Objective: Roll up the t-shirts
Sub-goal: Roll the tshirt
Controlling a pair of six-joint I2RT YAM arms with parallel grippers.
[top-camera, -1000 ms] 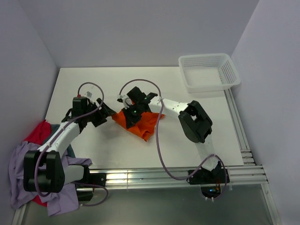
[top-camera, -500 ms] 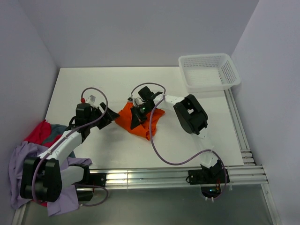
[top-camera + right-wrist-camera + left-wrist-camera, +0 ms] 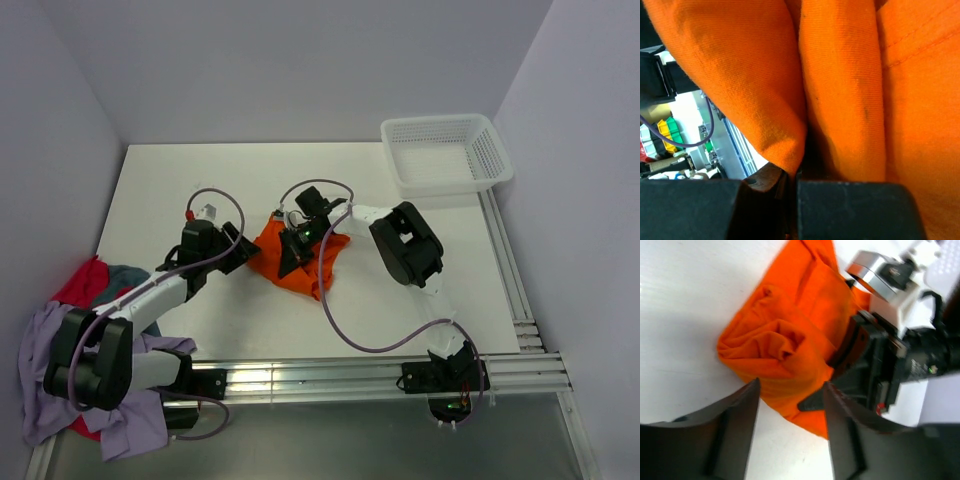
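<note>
The bright orange t-shirt [image 3: 300,262] lies bunched and partly rolled near the middle of the white table [image 3: 200,180]. It also shows in the left wrist view [image 3: 785,345], its rolled end toward the camera. My right gripper [image 3: 292,258] is shut on a fold of the orange shirt, which fills the right wrist view [image 3: 840,90]. My left gripper [image 3: 243,250] is open and empty, just left of the shirt's rolled end; its fingers [image 3: 735,425] stand apart above bare table. Lavender [image 3: 45,350], red [image 3: 85,285] and grey-teal [image 3: 125,278] shirts lie piled at the table's left front corner.
A white mesh basket [image 3: 445,152] stands at the back right corner. Metal rails [image 3: 350,375] run along the table's front edge and right side. Walls close in the left, back and right.
My left gripper has moved right, up to the shirt's left end. My right gripper moved right earlier with the shirt, then held still.
</note>
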